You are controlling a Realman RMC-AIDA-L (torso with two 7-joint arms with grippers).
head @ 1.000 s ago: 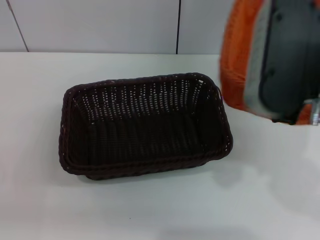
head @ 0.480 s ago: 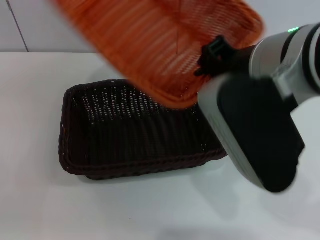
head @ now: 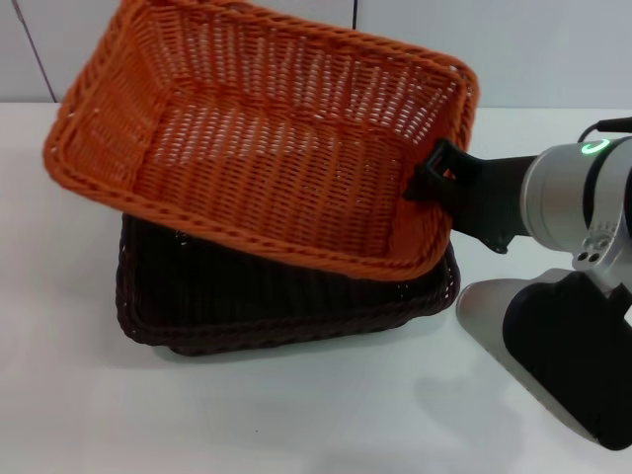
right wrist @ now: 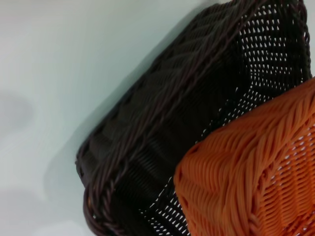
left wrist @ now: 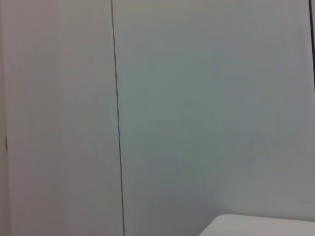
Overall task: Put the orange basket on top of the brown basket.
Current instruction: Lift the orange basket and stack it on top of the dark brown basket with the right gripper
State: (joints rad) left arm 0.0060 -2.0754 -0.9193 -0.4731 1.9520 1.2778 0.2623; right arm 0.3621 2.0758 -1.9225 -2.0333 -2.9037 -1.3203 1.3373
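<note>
The orange basket (head: 267,138) hangs tilted over the brown basket (head: 286,301), its open side facing me, its near long rim low over the brown one. My right gripper (head: 434,183) is shut on the orange basket's right short rim. The brown basket stands on the white table (head: 296,415), mostly covered by the orange one. In the right wrist view an orange basket corner (right wrist: 256,177) sits close over the brown basket's corner (right wrist: 157,132). My left gripper is out of view.
A white tiled wall (head: 553,49) runs behind the table. My right arm's grey and black links (head: 553,346) reach over the table's right side. The left wrist view shows only wall panels (left wrist: 197,108) and a table corner (left wrist: 261,226).
The orange basket has swung in from the upper right and turned, now spread over the brown basket with its opening facing me. My right arm has moved in from the right.
</note>
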